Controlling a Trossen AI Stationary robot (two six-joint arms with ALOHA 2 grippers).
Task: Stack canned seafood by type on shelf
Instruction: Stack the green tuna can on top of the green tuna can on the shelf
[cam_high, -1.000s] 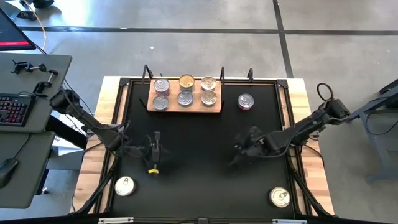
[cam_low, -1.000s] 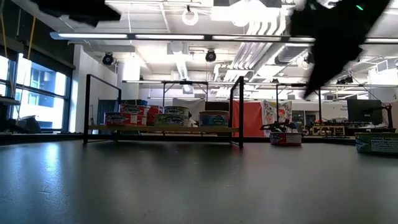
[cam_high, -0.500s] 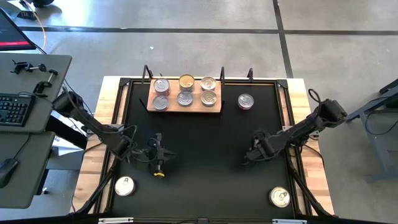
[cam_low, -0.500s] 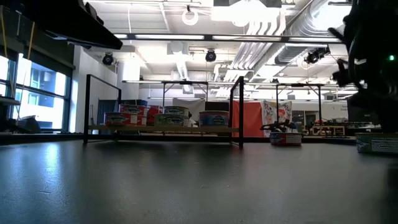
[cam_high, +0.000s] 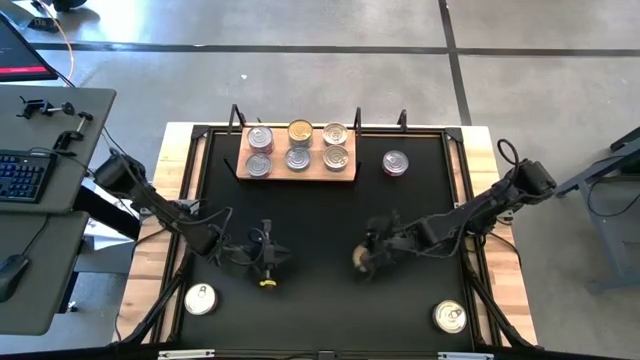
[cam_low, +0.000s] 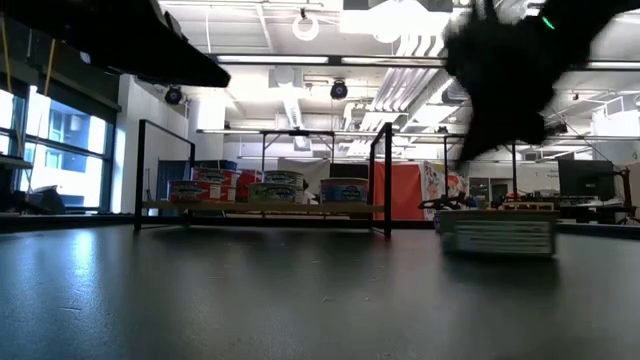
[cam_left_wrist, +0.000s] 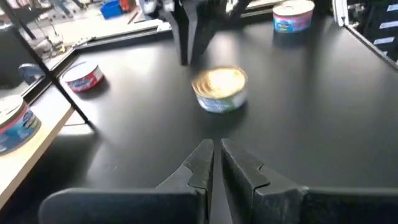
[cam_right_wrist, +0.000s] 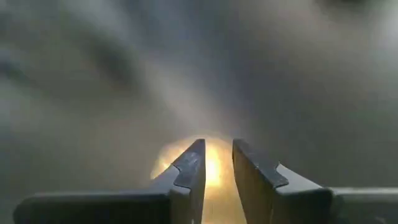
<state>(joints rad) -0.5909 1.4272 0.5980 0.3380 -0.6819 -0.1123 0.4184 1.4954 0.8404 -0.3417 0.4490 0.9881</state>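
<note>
The shelf (cam_high: 297, 165) lies at the far edge of the black mat (cam_high: 320, 215), and six tins (cam_high: 297, 146) rest on it in two rows of three, lids up. A seventh tin (cam_high: 395, 163) stands on the mat just beside the shelf, on the right arm's side. Well away from the shelf, near the mat's middle, the right gripper (cam_high: 366, 255) hangs over a gold-lidded tin (cam_high: 361, 258) — its fingers (cam_right_wrist: 189, 168) stand a narrow gap apart above the lid, and the blur hides whether they grip it or touch it. In the low view that tin sits flat on the mat under the dark gripper. Also well clear of the shelf, toward the left arm's side, the left gripper (cam_high: 268, 258) hovers above bare mat with its fingers (cam_left_wrist: 202, 165) pressed nearly together, nothing between them. Two more tins lie farthest from the shelf — one (cam_high: 200, 299) at the mat's near left corner, one (cam_high: 450, 317) at its near right corner.
</note>
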